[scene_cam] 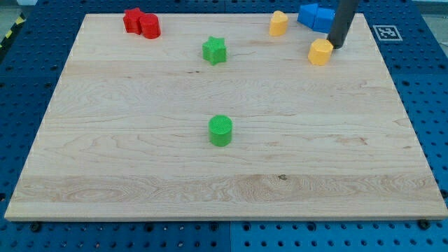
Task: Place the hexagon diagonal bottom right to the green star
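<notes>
Presently, our findings by item:

Board: we see a pale wooden board (pixel 224 175) lying on a blue perforated table (pixel 28 105); it fills most of the view.

End effector: our rod (pixel 345 17) comes down from the view's top right. It is a plain dark rod with no jaws, so it neither opens, closes nor clamps on anything.

Tip position: my tip (pixel 337 46) rests at the board surface just beside the upper right edge of the yellow hexagon; we cannot tell whether the two are touching or narrowly apart.

Task block: the yellow hexagon (pixel 320 52) sits near the board's top right, well apart from the green star and to that star's right, at roughly the same level in the view.

Reference block: the green star (pixel 215 50) stands in the upper middle of the board, alone.

Second yellow block: a yellow block (pixel 278 23), its shape unclear, lies near the top edge, up and to the left of the hexagon.

Blue blocks: a blue cluster (pixel 316 15) sits at the top edge, directly left of the rod; the rod partly hides it, and we cannot make out the shapes.

Red blocks: two red blocks (pixel 142 22) stand touching at the top left.

Green cylinder: a green cylinder (pixel 220 131) stands near the board's centre, below the star.

Marker: a black-and-white tag (pixel 386 32) lies off the board's top right corner.
</notes>
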{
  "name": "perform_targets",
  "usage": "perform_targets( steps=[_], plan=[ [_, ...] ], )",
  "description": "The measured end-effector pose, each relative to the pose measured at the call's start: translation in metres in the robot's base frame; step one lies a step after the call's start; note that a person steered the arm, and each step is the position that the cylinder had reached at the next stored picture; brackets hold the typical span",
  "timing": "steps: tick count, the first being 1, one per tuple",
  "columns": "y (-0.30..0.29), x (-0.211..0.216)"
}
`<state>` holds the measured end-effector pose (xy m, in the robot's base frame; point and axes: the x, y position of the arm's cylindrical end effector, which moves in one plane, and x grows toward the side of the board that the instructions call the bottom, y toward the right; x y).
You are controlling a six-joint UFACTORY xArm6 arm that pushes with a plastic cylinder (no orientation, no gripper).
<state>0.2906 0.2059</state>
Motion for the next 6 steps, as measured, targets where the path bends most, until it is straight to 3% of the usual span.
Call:
perform_targets(
  steps=[4, 6],
  plan=[
    [-0.021, 0.006],
    [-0.040, 0.030]
  ],
)
